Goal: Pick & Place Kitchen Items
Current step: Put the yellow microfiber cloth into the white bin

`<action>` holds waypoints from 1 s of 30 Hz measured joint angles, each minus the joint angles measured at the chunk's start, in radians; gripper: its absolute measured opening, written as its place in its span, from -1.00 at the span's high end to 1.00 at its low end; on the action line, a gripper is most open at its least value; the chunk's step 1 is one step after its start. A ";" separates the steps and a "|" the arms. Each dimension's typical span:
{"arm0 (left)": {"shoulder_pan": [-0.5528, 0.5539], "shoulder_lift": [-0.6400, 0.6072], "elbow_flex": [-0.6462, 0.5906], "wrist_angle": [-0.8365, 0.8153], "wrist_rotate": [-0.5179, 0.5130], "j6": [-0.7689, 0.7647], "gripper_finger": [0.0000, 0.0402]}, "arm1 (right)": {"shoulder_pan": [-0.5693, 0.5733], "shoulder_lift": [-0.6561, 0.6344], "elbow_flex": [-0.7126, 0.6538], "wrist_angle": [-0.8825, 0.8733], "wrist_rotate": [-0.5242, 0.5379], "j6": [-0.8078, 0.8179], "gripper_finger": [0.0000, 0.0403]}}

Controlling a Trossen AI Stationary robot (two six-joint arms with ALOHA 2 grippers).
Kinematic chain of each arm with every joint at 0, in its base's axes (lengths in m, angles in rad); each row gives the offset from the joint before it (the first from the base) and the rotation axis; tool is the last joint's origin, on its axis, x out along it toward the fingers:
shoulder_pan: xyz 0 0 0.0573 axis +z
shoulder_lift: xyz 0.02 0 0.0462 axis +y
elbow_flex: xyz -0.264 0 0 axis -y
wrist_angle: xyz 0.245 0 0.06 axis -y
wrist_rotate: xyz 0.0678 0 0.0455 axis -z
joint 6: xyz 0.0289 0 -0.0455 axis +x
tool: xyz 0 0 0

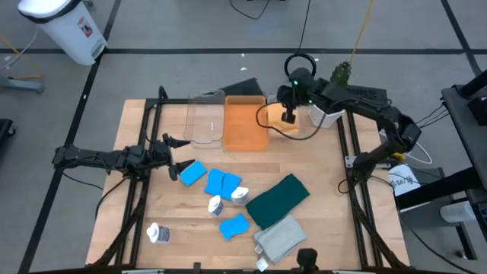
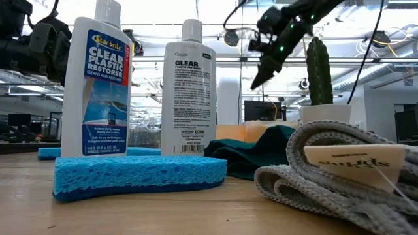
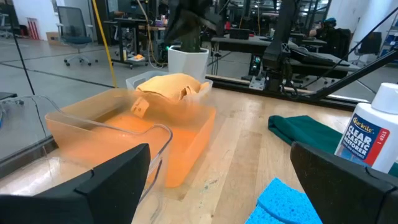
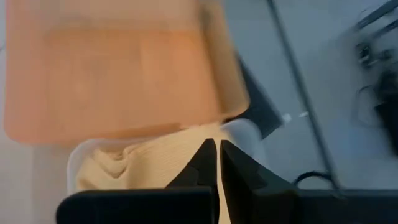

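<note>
Right end effector (image 1: 289,118): fingers together above orange cloth (image 1: 287,126) in clear bin beside orange bin (image 1: 245,122) | cloth soft, light; pinch a fold | left end effector (image 1: 176,156): apart, near sponges (image 1: 193,173).

1. The front bottle (image 2: 99,85) in the low view carries a blue label reading "Star brite", "CLEAR PLASTIC RESTORER", "CLEAN AND RESTORE".
2. The second bottle (image 2: 189,91) shows its back label, headed "CLEAR"; the small print is unreadable.
3. The bottle (image 3: 375,134) in the left wrist view reads "Star brite CLEAR PLASTIC RESTORER".
4. The tag (image 2: 353,163) on the grey cloth (image 2: 307,173) bears cursive lettering I cannot read.
</note>
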State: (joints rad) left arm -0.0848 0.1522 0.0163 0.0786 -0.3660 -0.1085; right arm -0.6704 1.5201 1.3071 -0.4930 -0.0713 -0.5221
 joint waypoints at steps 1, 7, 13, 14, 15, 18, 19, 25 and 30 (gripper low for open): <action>0.000 0.000 0.000 0.000 0.000 0.000 -0.97 | -0.010 0.020 0.000 -0.004 -0.016 0.005 1.00; 0.000 0.000 0.000 0.000 0.000 0.000 -0.97 | -0.047 0.130 -0.034 -0.016 -0.035 0.011 1.00; 0.000 0.000 0.000 0.000 0.000 0.000 -0.97 | -0.074 0.244 -0.064 -0.013 -0.035 0.013 1.00; 0.000 0.000 0.000 0.000 0.000 0.000 -0.97 | -0.078 0.264 -0.065 -0.009 -0.035 0.013 1.00; 0.000 0.000 0.000 0.001 0.000 0.000 -0.97 | -0.080 0.283 -0.067 -0.008 -0.035 0.013 1.00; 0.000 0.000 0.000 0.000 0.000 0.000 -0.97 | -0.082 0.332 -0.064 0.008 -0.036 0.013 1.00; 0.000 0.000 0.000 0.001 0.000 0.000 -0.97 | -0.082 0.344 -0.064 0.012 -0.034 0.013 1.00; 0.000 0.000 0.000 0.000 0.000 0.000 -0.97 | -0.082 0.337 -0.065 0.012 -0.030 0.013 1.00; 0.000 0.000 0.000 0.001 0.000 0.000 -0.97 | -0.079 0.229 -0.071 -0.007 -0.017 0.013 1.00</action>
State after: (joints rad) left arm -0.0845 0.1521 0.0163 0.0792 -0.3660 -0.1085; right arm -0.7498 1.7487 1.2366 -0.5001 -0.0884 -0.5091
